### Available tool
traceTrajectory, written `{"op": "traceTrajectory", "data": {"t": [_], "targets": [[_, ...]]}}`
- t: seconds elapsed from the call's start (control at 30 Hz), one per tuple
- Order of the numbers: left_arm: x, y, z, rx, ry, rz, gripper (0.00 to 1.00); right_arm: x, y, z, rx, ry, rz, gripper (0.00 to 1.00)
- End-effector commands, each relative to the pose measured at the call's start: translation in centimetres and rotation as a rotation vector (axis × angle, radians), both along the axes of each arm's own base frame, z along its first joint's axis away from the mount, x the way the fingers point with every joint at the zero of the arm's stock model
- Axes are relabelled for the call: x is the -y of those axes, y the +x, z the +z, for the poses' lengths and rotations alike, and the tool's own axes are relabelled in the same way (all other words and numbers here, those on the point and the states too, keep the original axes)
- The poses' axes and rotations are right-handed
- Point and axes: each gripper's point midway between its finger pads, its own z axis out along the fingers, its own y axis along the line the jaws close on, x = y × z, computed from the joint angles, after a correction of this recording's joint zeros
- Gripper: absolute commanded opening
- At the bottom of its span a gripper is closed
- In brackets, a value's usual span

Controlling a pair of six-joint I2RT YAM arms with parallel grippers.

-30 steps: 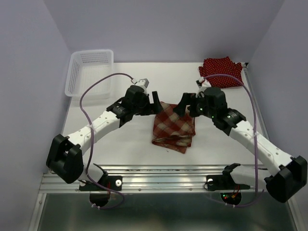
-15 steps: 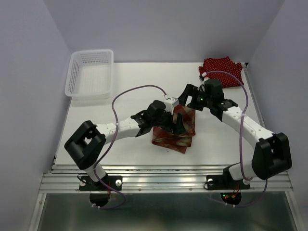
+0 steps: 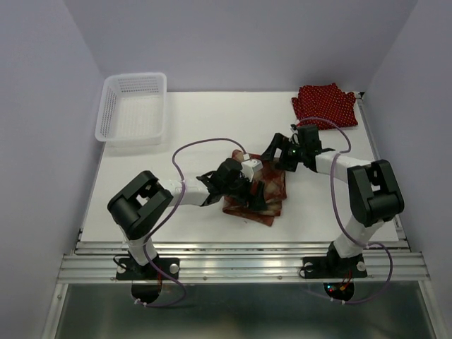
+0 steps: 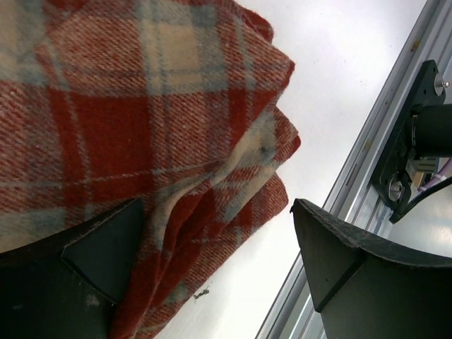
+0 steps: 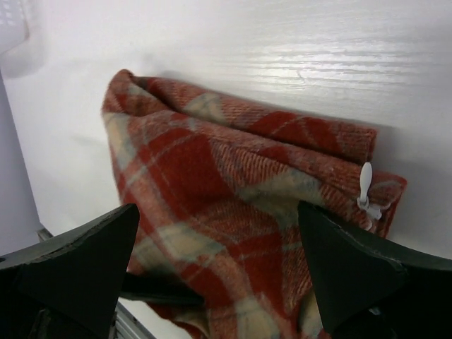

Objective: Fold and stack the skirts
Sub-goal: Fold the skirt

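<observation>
Both grippers are spread about as wide as they go, and neither one is holding anything. Left gripper (image 3: 248, 195) hangs low over the folded plaid skirt (image 3: 274, 199), one finger above the cloth and the other out past its folded edge over bare table (image 3: 191, 141). Can't tell if it's actually touching. Right gripper (image 3: 274, 158) straddles the plaid skirt's far edge, same deal. A dark red dotted skirt sits bunched up well beyond the plaid one, off to its far right.
</observation>
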Motion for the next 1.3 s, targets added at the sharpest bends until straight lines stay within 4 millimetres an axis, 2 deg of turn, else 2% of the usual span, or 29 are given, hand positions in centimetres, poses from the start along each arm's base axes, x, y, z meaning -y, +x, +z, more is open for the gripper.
{"op": "traceTrajectory", "data": {"t": [0.0,0.03,0.23,0.27,0.33,0.37,0.4,0.5,0.53,0.57,0.6,0.63,0.67,0.7,0.77,0.8,0.83,0.9,1.0,1.03,1.07,1.1,1.13,1.2,1.27], "targets": [[-1.1,-2.4,-1.5,-0.053,0.032,-0.067,0.99,0.2,2.8,-0.8,0.061,-0.015,-0.011,1.0],[-1.2,-2.7,-1.7,-0.06,0.033,-0.071,0.99,0.4,2.9,-2.1,0.037,-0.032,-0.02,1.0],[-1.4,-3.5,-3.0,-0.096,0.05,-0.079,0.99,0.7,3.7,-5.4,-0.008,-0.074,-0.027,1.0],[-1.4,-3.6,-3.3,-0.104,0.056,-0.077,0.99,0.8,3.6,-6.7,-0.028,-0.087,-0.018,1.0],[-1.2,-3.1,-3.7,-0.102,0.057,-0.061,0.99,0.6,4.3,-7.3,-0.003,-0.106,0.027,1.0],[-0.9,-2.9,-3.6,-0.105,0.053,-0.052,0.99,0.5,4.3,-8.5,-0.018,-0.114,0.046,1.0],[-0.3,-2.3,-3.1,-0.096,0.036,-0.045,0.99,0.1,5.1,-8.1,-0.002,-0.109,0.063,1.0],[1.1,-1.4,-3.0,-0.114,0.012,-0.026,0.99,-1.0,5.7,-8.6,0.007,-0.077,0.141,1.0],[2.1,-0.7,-2.0,-0.102,-0.015,-0.025,0.99,-1.3,6.0,-8.4,0.014,-0.068,0.159,1.0],[2.7,-0.5,-2.2,-0.111,-0.019,-0.027,0.99,-2.4,7.1,-7.4,0.063,-0.074,0.202,1.0],[3.7,0.2,-1.8,-0.107,-0.038,-0.021,0.99,-3.5,6.1,-9.0,0.029,-0.125,0.264,1.0],[4.4,0.3,-1.7,-0.103,-0.048,-0.029,0.99,-4.7,7.3,-7.9,0.068,-0.148,0.306,1.0],[4.9,0.6,-1.5,-0.098,-0.054,-0.03,0.99,-5.5,7.1,-8.3,0.061,-0.174,0.34,1.0],[6.0,1.0,-1.3,-0.096,-0.067,-0.038,0.99,-6.4,6.2,-9.8,0.023,-0.212,0.375,1.0],[6.9,1.0,-1.1,-0.106,-0.084,-0.061,0.99,-7.8,6.5,-9.8,0.024,-0.184,0.408,1.0],[7.4,1.0,-1.0,-0.104,-0.091,-0.069,0.99,-8.8,7.2,-8.9,0.043,-0.139,0.429,1.0],[8.0,1.5,-0.9,-0.098,-0.098,-0.071,0.99,-9.2,7.1,-9.8,0.018,-0.119,0.443,1.0],[8.7,2.2,-0.8,-0.087,-0.105,-0.063,0.99,-11.1,6.9,-9.2,0.029,-0.086,0.51,1.0],[10.2,3.9,-0.7,-0.059,-0.105,-0.042,0.99,-12.8,4.8,-11.0,-0.003,-0.117,0.632,1.0],[11.1,4.7,-0.4,-0.052,-0.112,-0.039,0.99,-13.7,5.1,-10.2,0.04,-0.117,0.682,1.0],[11.5,5.0,-0.2,-0.049,-0.12,-0.042,0.99,-14.3,4.6,-10.2,0.038,-0.116,0.71,1.0],[11.9,5.3,-0.3,-0.051,-0.122,-0.037,0.99,-14.4,4.5,-10.3,0.033,-0.109,0.726,1.0],[12.8,6.1,0.7,-0.034,-0.144,-0.035,0.99,-14.9,4.4,-9.7,0.041,-0.078,0.747,1.0],[13.3,6.6,0.1,-0.036,-0.135,-0.036,0.99,-15.3,4.4,-8.8,0.05,-0.053,0.762,1.0],[14.2,7.6,1.1,-0.013,-0.149,-0.033,0.99,-15.5,5.1,-7.6,0.085,-0.062,0.763,1.0]]}}
